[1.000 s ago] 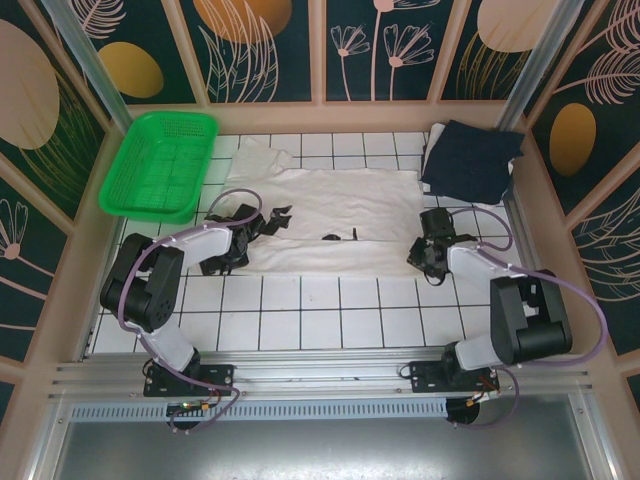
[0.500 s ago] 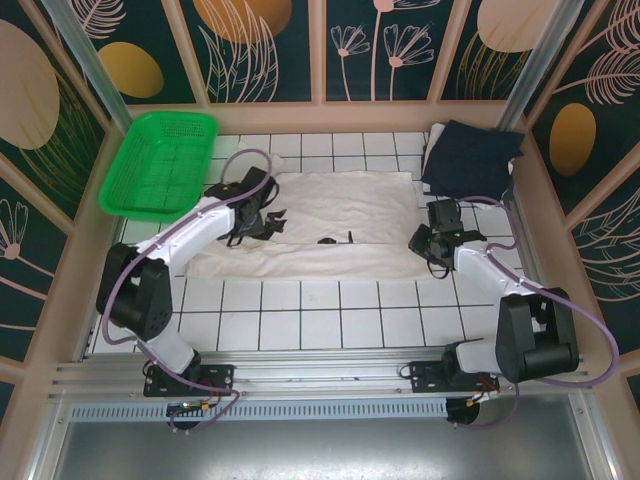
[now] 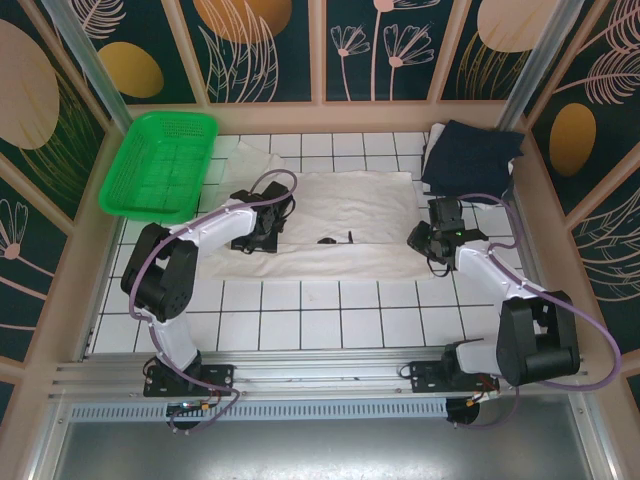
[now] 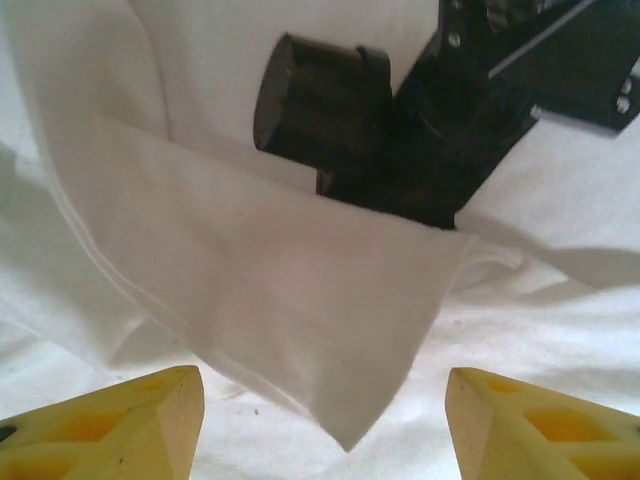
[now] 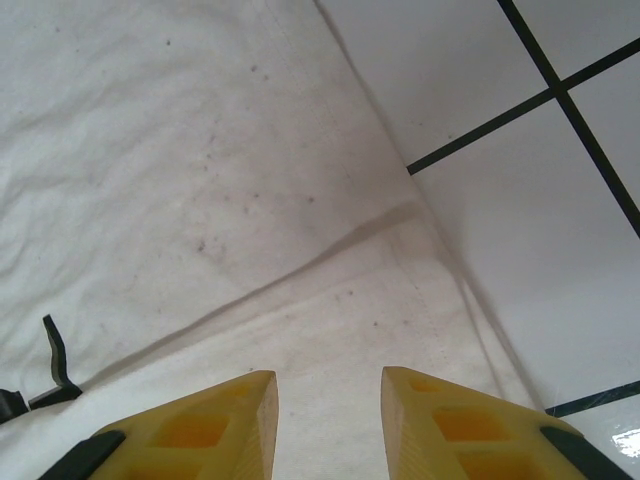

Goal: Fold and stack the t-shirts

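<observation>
- Far left: green basket [image 3: 160, 165], with no cloth to be seen in it
- Left gripper [image 3: 262, 228] sits low over the left end of the cream t-shirt [image 3: 350, 200]; in the left wrist view its fingers [image 4: 100, 425] stand well apart, a loose flap of cream cloth lying between them, unclamped
- Cream t-shirt lies spread across the middle of the table [image 3: 320, 310], flattened into a long band; left end doubled over, so I judge the fold only partly made
- Right gripper [image 3: 430, 240] is at the shirt's right edge, jaws narrowly apart over the hem, nothing pinched
- Far right corner: navy t-shirt [image 3: 472, 158] in a compact bundle, apparently folded already
- Left to do, by my reading: finish the cream folds, then stack the two shirts
</observation>
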### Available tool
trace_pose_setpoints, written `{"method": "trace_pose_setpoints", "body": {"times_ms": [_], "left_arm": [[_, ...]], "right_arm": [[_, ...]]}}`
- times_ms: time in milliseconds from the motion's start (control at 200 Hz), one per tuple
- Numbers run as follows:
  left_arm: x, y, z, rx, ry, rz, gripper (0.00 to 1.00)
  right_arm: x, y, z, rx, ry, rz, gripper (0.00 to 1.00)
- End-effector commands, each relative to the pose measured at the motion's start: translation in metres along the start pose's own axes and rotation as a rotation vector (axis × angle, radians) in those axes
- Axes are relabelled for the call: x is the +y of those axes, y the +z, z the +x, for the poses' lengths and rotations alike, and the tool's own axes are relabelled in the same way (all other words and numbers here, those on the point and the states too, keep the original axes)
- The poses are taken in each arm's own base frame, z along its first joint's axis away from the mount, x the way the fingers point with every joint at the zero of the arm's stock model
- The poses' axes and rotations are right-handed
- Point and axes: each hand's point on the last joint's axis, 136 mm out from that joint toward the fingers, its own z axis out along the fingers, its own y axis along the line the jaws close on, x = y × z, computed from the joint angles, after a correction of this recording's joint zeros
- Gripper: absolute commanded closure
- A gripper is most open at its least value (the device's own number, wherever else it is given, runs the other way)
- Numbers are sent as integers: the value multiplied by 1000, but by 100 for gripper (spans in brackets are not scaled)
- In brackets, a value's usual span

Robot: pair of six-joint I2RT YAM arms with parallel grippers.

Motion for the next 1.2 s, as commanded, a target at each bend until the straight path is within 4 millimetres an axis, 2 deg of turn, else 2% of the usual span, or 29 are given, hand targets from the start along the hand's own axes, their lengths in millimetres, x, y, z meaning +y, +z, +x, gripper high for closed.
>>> {"method": "trace_pose_setpoints", "body": {"times_ms": [0,25,115,160,220,380,656,846,946,1031,1086,1156,1191], "left_arm": [[-1,12,10,41,48,-6,37],[0,13,10,43,51,-16,41],[2,16,3,29,50,-49,69],[0,16,-3,19,49,-52,78],[-3,15,-14,-3,53,-53,83],[-6,14,-40,-52,111,-100,89],[-19,32,-65,-66,213,-143,87],[-34,33,-88,-95,233,-124,84],[-40,33,-99,-113,245,-125,80],[-45,35,-106,-117,257,-121,69],[-43,34,-110,-124,248,-136,70],[-39,24,-117,-152,200,-148,69],[-36,14,-121,-174,161,-134,60]], "right_arm": [[11,-11,-16,-49,-24,-32,67],[11,-11,-16,-51,-24,-30,67],[11,-11,-18,-55,-23,-30,67],[12,-12,-19,-55,-22,-33,67],[13,-12,-19,-58,-23,-37,67],[9,-11,-18,-58,-23,-25,67],[4,-9,-19,-54,-22,-17,67],[7,-10,-24,-58,-35,-17,66],[10,-10,-27,-59,-39,-19,66],[13,-10,-28,-56,-46,-32,66],[17,-12,-28,-56,-54,-44,66],[24,-13,-26,-64,-70,-73,66],[28,-14,-25,-67,-78,-92,65]]}}
